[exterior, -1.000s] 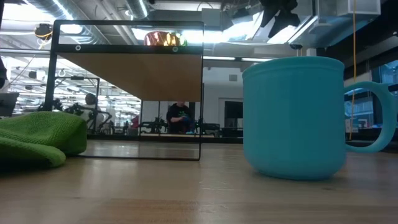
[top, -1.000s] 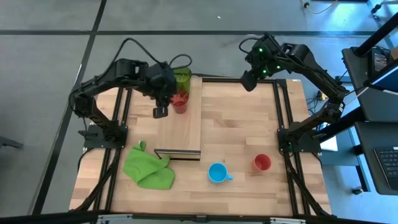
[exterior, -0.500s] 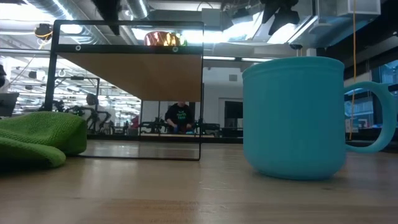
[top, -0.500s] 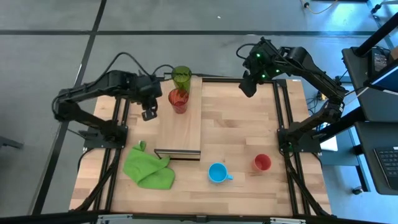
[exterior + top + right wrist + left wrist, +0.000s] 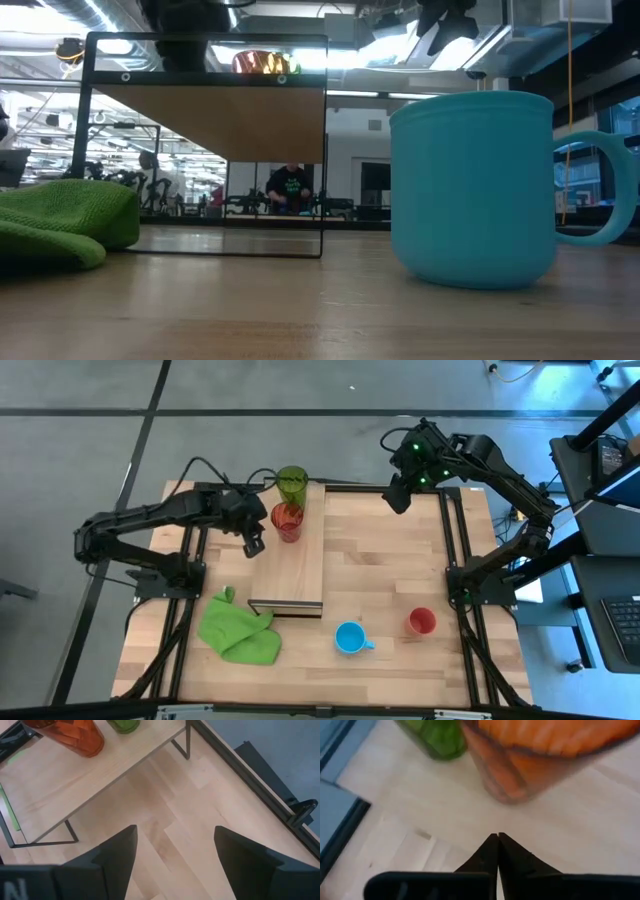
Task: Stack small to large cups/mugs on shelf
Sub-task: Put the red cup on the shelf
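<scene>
Jaws of left gripper pressed shut, empty, at nine o'clock of red-orange tumbler on shelf. Green tumbler at its twelve. Right gripper spread wide, empty. Blue mug and small red cup on surface.

We see even, bright light overhead; ceiling lamps glare in the low view, and the orange tumbler blurs close up.

Two black jointed arms trailing black cables; the right one carries green lights.
</scene>
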Controlling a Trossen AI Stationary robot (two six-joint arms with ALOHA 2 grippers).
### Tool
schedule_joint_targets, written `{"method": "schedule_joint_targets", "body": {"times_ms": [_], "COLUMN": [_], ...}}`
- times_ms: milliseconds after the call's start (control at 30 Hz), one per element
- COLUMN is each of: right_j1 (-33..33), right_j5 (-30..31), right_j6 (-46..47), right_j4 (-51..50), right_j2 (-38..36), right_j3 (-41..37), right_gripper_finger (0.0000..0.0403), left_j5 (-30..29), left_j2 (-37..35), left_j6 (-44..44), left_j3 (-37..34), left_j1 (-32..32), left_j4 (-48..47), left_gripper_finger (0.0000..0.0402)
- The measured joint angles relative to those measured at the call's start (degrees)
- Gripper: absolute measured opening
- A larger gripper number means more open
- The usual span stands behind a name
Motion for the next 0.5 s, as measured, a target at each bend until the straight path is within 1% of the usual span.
{"method": "schedule_joint_targets", "body": {"times_ms": [100,200,400,500], "right_j1": [0.01,0.00,0.02,0.02], "right_j5": [0.00,0.00,0.02,0.07], "right_j6": [0.06,0.22,0.74,0.70], "right_j4": [0.00,-0.02,-0.02,-0.04], "right_j2": [0.00,0.00,0.00,0.00], "right_j3": [0.00,0.00,0.00,0.00], "right_gripper_finger": [0.0265,0.0265,0.0265,0.0265], "left_j5": [0.01,0.05,3.47,4.07], "left_j2": [-0.01,0.01,0.01,0.03], "left_j6": [0.90,1.10,1.58,1.60], "left_j3": [-0.25,-0.36,-0.36,-0.36], "left_j1": [0.00,0.08,0.85,0.85], "left_j4": [4.48,6.48,7.73,8.77], "left_gripper_finger": [0.0001,0.0001,0.0000,0.0000]}}
